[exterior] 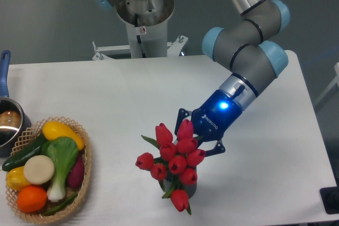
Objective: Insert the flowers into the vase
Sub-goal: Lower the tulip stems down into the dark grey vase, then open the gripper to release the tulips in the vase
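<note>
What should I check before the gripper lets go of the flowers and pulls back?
1. Flowers over the vase: ok, the buds sit right above it.
2. Stems inside the mouth: cannot tell, the buds hide it.
3. Vase upright: cannot tell, only a sliver shows.
4. Gripper state: cannot tell, the fingertips are hidden behind the buds.
5. Retreat path: ok, the table behind the arm is bare.
6. Basket distance: ok, well to the left.

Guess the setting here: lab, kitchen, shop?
Most likely a robotics lab test bench: a bare white table against a plain grey wall, the arm's metal pedestal base bolted at the table's edge, and a woven wicker basket of toy-looking vegetables as props.
</note>
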Robot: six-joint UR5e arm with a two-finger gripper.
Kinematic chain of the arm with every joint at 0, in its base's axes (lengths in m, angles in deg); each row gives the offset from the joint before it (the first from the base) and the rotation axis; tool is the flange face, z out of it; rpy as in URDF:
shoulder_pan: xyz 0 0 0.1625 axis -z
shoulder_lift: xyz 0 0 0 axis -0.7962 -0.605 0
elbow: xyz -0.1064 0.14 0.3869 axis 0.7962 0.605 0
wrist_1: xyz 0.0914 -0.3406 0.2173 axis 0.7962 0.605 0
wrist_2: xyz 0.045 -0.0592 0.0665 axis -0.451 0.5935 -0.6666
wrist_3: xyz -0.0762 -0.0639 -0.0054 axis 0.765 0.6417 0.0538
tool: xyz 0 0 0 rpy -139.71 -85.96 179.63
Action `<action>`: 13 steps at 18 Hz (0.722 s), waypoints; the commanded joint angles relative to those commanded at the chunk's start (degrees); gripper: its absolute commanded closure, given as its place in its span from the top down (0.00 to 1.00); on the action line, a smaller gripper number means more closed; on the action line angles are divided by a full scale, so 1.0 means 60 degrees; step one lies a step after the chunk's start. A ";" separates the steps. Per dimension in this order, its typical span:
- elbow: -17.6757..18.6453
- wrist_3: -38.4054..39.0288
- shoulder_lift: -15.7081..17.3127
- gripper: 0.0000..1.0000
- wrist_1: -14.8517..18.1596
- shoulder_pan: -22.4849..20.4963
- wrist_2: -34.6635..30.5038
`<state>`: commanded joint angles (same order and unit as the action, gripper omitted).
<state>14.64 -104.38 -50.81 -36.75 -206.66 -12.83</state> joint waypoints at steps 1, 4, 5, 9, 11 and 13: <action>0.0059 -0.0074 0.0000 0.31 0.0000 -0.0087 0.0000; 0.0103 -0.0090 0.0015 0.43 0.0000 -0.0264 0.0000; 0.0118 -0.0090 0.0015 0.46 0.0000 -0.0322 0.0000; 0.0293 -0.0090 0.0015 0.82 -0.0029 -0.0644 0.0000; 0.0468 -0.0104 0.0044 1.00 -0.0029 -0.0674 -0.0029; 0.0615 -0.0134 0.0088 1.00 -0.0029 -0.0849 -0.0407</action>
<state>18.33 -105.18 -50.28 -36.92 -211.76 -15.27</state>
